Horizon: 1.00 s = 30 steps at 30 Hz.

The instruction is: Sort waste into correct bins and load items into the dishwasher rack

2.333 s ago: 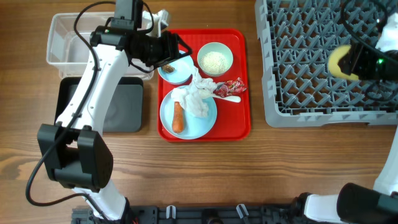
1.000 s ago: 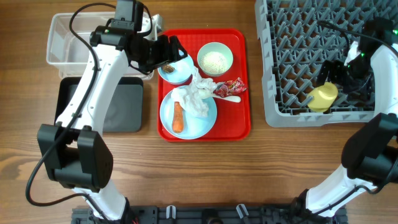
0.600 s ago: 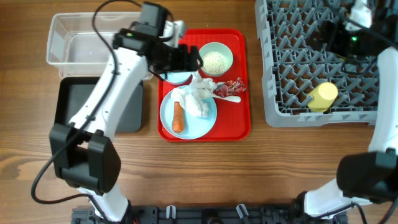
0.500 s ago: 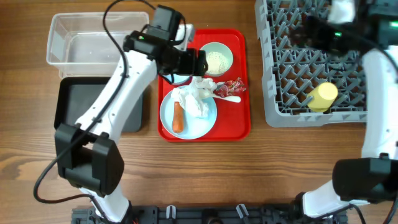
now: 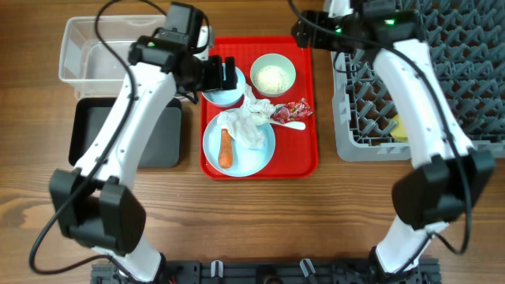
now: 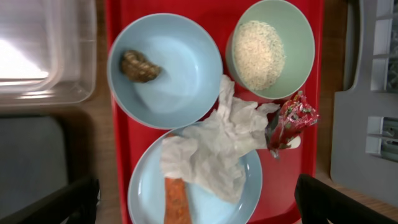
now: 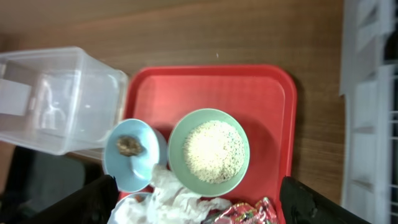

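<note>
Red tray (image 5: 302, 156) sits dead centre of the table, and all the sorting work is on it. At 11 o'clock on the tray is a small blue bowl (image 6: 186, 68) with a brown lump (image 6: 138, 65) inside. At 1 o'clock is a pale green bowl (image 6: 301, 37) full of rice (image 6: 258, 53). Down at 7 o'clock sits the big blue plate (image 6: 143, 193). A carrot piece (image 6: 176, 199) lies on it, and a crumpled tissue (image 6: 211, 146) is draped across its 12 o'clock rim. The red wrapper (image 6: 291, 121) lies at 3 o'clock of the tissue, touching it, with a white spoon (image 5: 295, 125) poking out beneath.

The left gripper (image 5: 223, 75) hovers over the small blue bowl, fingers spread wide, holding nothing. The right gripper (image 5: 304, 31) hangs over the tray's 1 o'clock corner, fingers wide apart too, empty.

Off at 9 o'clock of the tray, the clear tub (image 5: 79, 47) sits at the back, with the black bin (image 5: 83, 142) just in front of it. At 3 o'clock is the grey rack (image 5: 473, 79). A yellow cup (image 5: 397, 128) sits in it near its 7 o'clock corner, mostly hidden behind the right arm.
</note>
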Motion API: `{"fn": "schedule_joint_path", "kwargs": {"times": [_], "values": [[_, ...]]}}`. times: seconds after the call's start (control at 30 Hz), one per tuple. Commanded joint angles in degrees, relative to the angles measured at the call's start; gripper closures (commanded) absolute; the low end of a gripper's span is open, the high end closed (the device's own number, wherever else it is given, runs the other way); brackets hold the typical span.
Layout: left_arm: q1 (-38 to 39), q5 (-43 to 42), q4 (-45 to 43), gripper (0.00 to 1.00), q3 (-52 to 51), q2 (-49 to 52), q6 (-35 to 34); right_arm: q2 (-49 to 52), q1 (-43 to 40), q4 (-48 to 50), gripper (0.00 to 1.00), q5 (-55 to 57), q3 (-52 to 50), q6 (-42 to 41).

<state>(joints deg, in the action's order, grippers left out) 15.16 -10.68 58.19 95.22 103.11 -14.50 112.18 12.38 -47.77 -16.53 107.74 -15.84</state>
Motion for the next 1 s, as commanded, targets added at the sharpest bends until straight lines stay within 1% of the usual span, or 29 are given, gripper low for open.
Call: {"fn": "schedule_joint_path", "kwargs": {"times": [0.0,0.03,0.13,0.3,0.4,0.97], "values": [[-2.51,2.47,1.73,0.0,0.48,-3.15,-0.72,6.38,1.29,0.46,0.15,1.09,0.52,-1.2],[-3.39,2.43,2.08,0.0,0.48,-3.15,-0.76,8.02,1.62,0.48,0.21,0.63,0.52,-0.76],[-4.04,2.43,2.03,0.0,0.48,-3.15,-0.79,12.0,2.86,0.31,0.3,0.72,0.52,-0.66],[-4.04,2.43,1.95,0.0,0.48,-3.15,-0.81,16.06,3.54,0.39,0.34,2.67,0.52,-0.7],[-4.04,2.43,2.01,0.0,0.48,-3.15,-0.81,17.57,3.41,0.35,0.35,2.64,0.5,-0.68],[-4.02,2.23,1.79,0.0,0.46,-3.13,-0.98,17.46,2.82,0.63,0.35,3.69,0.55,-0.85]]}}
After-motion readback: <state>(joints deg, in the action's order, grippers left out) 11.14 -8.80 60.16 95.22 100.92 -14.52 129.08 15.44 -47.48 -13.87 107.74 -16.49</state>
